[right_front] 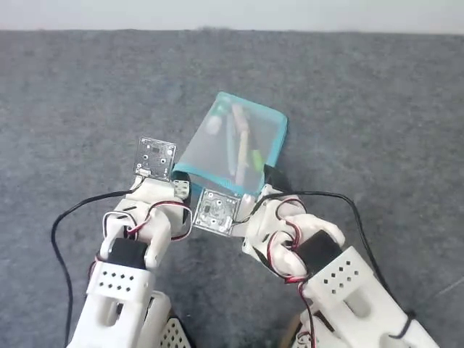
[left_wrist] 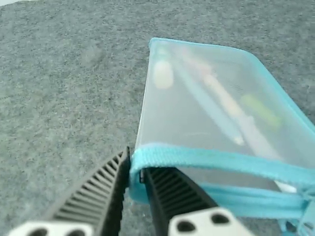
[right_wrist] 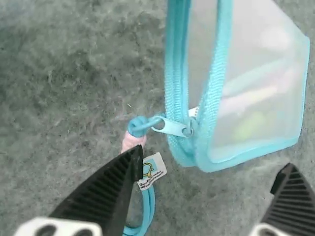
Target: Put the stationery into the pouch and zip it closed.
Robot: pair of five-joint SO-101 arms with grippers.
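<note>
a translucent pouch with turquoise trim lies tilted at the centre of the high view on the grey felt-like tabletop. inside it, through the clear wall, show several long pens, a pale stubby piece and a lime-green piece; all of them lie within the pouch.

the left gripper is at the pouch's lower-left corner in the high view, its ribbed black fingers drawn narrow and pinching the turquoise zip edge at that corner.

the right gripper is at the pouch's lower-right corner in the high view, spread wide and holding nothing, with the pouch corner between its two fingers. the metal-blue zip pull sits at this end of the zip, by the corner. a turquoise cord is knotted to it and carries a small white tag, just beside one black finger.
</note>
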